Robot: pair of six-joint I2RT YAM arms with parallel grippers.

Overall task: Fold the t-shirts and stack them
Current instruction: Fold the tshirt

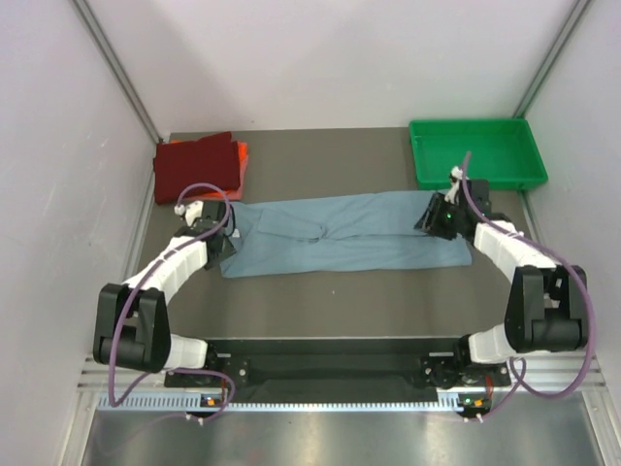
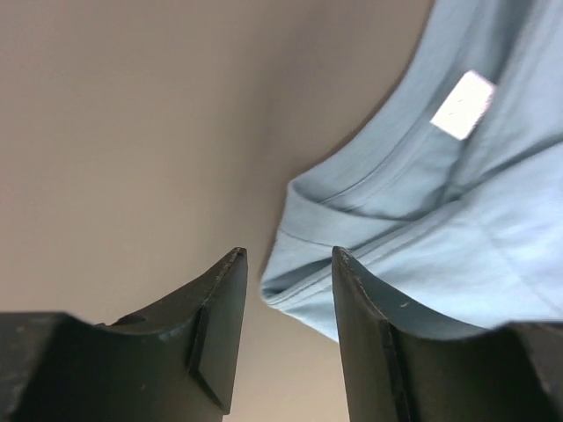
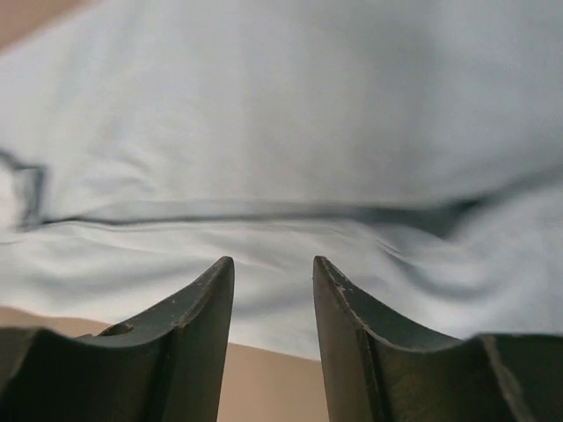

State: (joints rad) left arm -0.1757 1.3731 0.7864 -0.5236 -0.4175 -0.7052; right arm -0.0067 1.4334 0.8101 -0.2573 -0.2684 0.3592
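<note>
Stretching across the middle of the brown table (image 1: 320,291), the dusty grey-blue t-shirt (image 1: 340,233) lies as a long, creased band in the overhead view. The left gripper (image 1: 225,231) sits at its left end and the right gripper (image 1: 434,216) at its right end. A wide strip of bare tabletop runs between the shirt's near edge and the arm bases, and another runs behind it. At the back left corner the folded dark red t-shirt (image 1: 194,167) covers the orange t-shirt (image 1: 242,155), of which only a sliver shows along the right side. The green tray (image 1: 475,155) fills the back right corner, near the right gripper. White side walls stand close to both table edges. From this height the jaws' spread cannot be made out.

From the left wrist, the left gripper's two dark fingers stand apart, holding nothing. A folded, stitched corner of the shirt lies just past the tips, toward the right finger. A white label (image 2: 464,104) shows blurred further up the cloth, with bare table to the left.

From the right wrist, the right gripper's jaws also stand parted and unloaded over the cloth. The shirt fills most of the view out of focus, with a dark seam crossing it. Its near edge shows between the fingers against a strip of table.
</note>
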